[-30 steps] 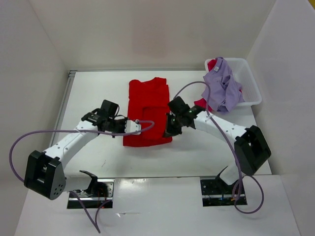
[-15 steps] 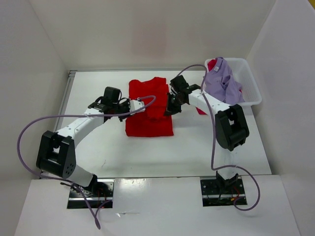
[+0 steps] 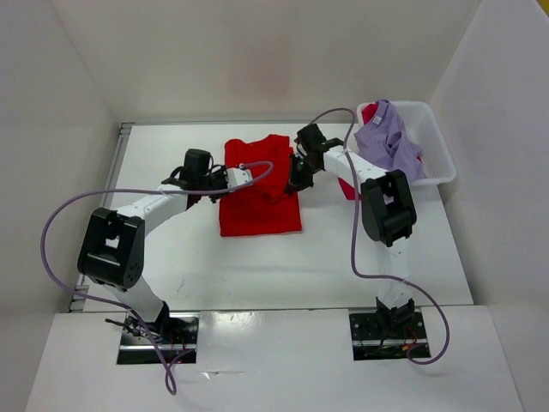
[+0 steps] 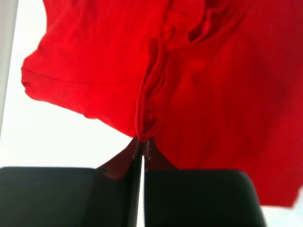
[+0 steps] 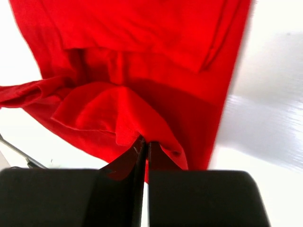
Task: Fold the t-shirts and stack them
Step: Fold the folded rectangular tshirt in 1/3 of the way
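The left tool (image 3: 223,179) and right tool (image 3: 297,178), each clamped on the red t-shirt (image 3: 260,215), have swept its near edge toward the far end. That fold looks almost complete.

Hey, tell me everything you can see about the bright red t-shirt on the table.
The bright red t-shirt is soft plain cloth, partly folded into a rough rectangle on the white table. Its near half lies flat; the far part is bunched and creased. The left hand is shut on a pinched fold at its left edge, the right hand on one at its right edge.
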`<move>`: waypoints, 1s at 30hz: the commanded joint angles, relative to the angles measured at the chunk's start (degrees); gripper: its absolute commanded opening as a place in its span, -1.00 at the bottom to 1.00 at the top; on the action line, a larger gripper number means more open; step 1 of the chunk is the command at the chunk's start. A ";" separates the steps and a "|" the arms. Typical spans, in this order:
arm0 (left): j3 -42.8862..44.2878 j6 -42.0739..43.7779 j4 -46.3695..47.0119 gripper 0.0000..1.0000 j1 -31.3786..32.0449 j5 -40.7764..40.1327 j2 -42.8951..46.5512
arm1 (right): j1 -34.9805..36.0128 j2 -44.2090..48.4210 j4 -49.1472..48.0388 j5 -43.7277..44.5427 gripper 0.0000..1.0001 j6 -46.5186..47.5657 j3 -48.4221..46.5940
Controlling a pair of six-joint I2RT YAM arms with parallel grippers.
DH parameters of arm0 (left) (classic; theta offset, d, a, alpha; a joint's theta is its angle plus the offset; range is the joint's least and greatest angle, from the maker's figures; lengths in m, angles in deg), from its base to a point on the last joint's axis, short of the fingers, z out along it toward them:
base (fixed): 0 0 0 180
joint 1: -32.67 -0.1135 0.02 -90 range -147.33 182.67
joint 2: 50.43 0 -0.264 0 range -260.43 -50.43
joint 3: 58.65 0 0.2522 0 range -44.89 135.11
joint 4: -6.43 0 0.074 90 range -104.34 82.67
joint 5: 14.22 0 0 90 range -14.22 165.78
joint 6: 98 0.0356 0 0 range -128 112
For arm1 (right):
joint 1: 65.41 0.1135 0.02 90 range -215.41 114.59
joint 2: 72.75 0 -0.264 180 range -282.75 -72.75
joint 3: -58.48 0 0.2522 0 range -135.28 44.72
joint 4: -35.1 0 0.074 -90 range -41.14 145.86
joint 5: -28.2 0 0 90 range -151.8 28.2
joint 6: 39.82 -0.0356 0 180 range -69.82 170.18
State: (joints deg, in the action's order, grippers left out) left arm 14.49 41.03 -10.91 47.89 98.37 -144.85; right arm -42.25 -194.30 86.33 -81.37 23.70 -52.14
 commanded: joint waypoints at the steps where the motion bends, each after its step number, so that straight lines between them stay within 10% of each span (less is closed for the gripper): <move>1: 0.65 -2.18 7.96 -0.96 -0.19 1.93 -1.56 | -1.44 -0.61 0.76 -0.47 -0.91 0.82 -2.11; 10: -2.60 0.27 10.77 -0.61 -0.72 0.17 -4.38 | -3.12 -2.37 -1.43 0.15 0.00 -0.33 -2.81; 30: -0.32 -4.65 12.54 0.05 -1.78 -16.34 -3.94 | 2.59 15.91 -4.60 10.17 -0.34 6.53 9.41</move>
State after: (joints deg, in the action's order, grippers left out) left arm 11.73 38.08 0.33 46.34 85.34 -149.81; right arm -41.59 -180.21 83.16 -72.76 28.53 -44.25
